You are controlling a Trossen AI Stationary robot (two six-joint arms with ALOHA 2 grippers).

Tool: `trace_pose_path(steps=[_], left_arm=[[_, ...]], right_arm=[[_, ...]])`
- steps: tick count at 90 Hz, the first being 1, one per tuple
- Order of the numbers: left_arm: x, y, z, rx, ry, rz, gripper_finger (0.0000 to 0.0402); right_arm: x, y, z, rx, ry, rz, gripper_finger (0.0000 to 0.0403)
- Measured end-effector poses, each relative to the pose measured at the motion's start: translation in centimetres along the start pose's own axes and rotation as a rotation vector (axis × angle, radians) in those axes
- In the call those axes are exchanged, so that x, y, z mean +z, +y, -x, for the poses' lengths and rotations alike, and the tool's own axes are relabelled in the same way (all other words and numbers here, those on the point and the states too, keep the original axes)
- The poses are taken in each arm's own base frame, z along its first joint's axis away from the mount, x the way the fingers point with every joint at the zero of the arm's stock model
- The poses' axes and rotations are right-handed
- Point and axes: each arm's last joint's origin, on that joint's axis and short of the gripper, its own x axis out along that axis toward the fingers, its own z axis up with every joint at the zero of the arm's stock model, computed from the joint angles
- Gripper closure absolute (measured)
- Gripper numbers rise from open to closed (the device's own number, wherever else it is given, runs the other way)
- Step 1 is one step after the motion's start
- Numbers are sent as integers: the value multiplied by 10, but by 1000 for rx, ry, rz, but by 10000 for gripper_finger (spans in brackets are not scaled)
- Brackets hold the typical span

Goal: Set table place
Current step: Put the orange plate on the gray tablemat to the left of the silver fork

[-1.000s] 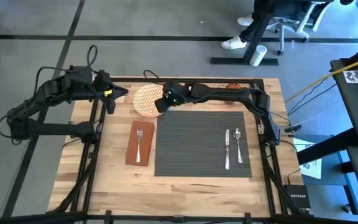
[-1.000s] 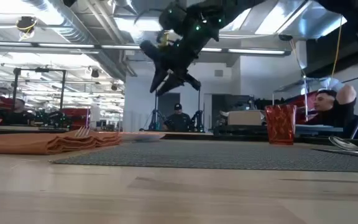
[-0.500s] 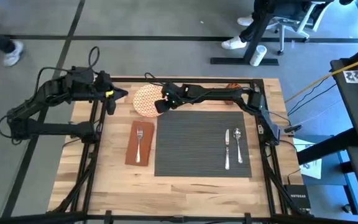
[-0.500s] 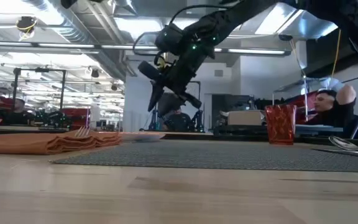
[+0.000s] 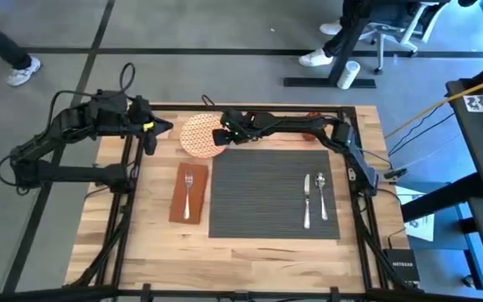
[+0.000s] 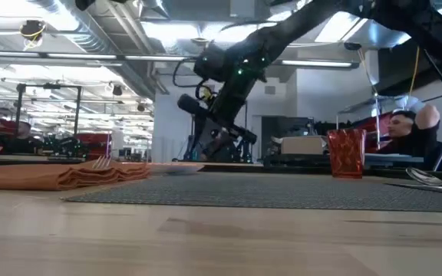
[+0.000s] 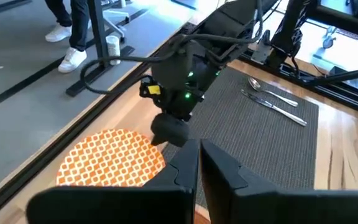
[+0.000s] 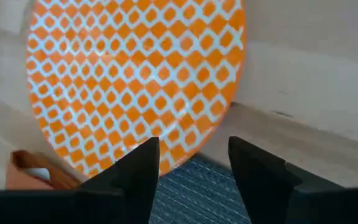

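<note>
Plate lies flat on the bench just ahead of the open right claw, its near rim over the mat corner. Probably stiff, breakable and slick, so pinch the rim. The low view shows it edge-on. Left claw waits closed nearby.

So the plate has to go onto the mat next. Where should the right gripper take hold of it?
By the rim nearest the mat. The plate lies flat, so only its thin edge fits between the open right gripper, which is already over that side.
</note>
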Motion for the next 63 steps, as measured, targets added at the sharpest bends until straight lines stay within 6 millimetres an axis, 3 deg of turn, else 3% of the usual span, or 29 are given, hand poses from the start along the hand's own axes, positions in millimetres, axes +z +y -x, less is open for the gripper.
trace_pose_path(steps=[12, 40, 63], left_arm=[[-3, 0, 0, 5, 29, 10, 402], [-7, 1, 0, 12, 68, 23, 402], [-7, 1, 0, 12, 68, 27, 402]], right_arm=[[-1, -6, -14, -5, 13, -54, 221], [-5, -7, -28, -17, -24, -96, 225], [-5, -7, -39, 9, -45, -128, 308]])
